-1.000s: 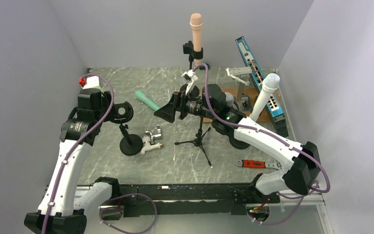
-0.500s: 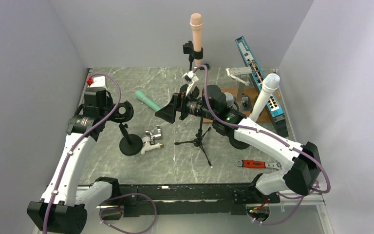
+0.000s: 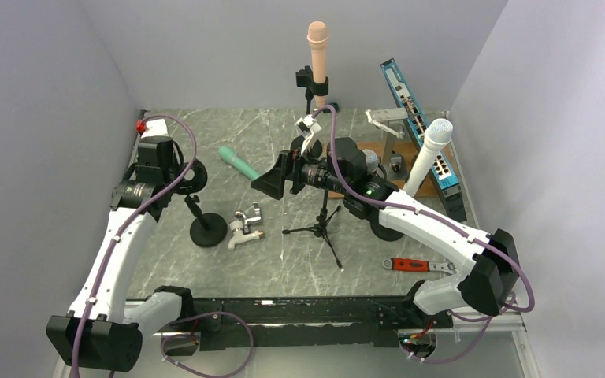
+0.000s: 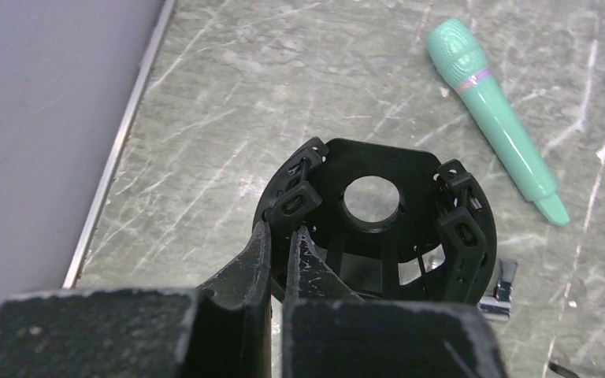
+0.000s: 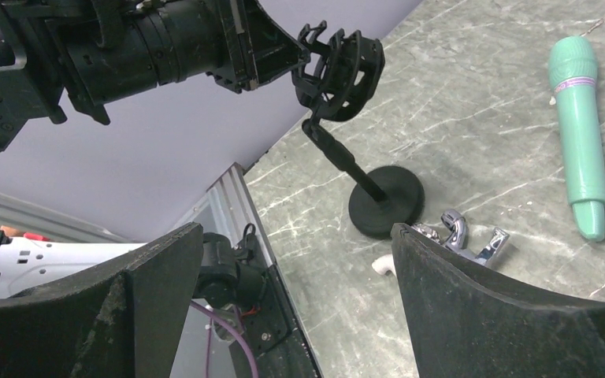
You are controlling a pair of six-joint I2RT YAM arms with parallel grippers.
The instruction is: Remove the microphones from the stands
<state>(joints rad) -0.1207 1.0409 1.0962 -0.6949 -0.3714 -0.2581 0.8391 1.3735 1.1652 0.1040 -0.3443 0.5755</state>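
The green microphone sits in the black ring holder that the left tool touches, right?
No: the green microphone lies flat on the table, apart from the empty black ring holder that the left tool touches. The left wrist view shows it.

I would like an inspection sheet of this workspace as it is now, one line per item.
Surface: grey marbled table, scratched, no spills seen.
Job's things: teal plastic microphone lies flat on the table, apart from the black round-base stand with shock-mount ring; the ring is empty.
Clutter: chrome tap fitting, black tripod, red-handled wrench, pink microphone on tall stand, white microphone, blue network switch.
Claws: left claw shut on the ring's rim; right claw open, holding nothing.
Cables: purple cables run along both arms.
Surroundings: plain grey walls on three sides.
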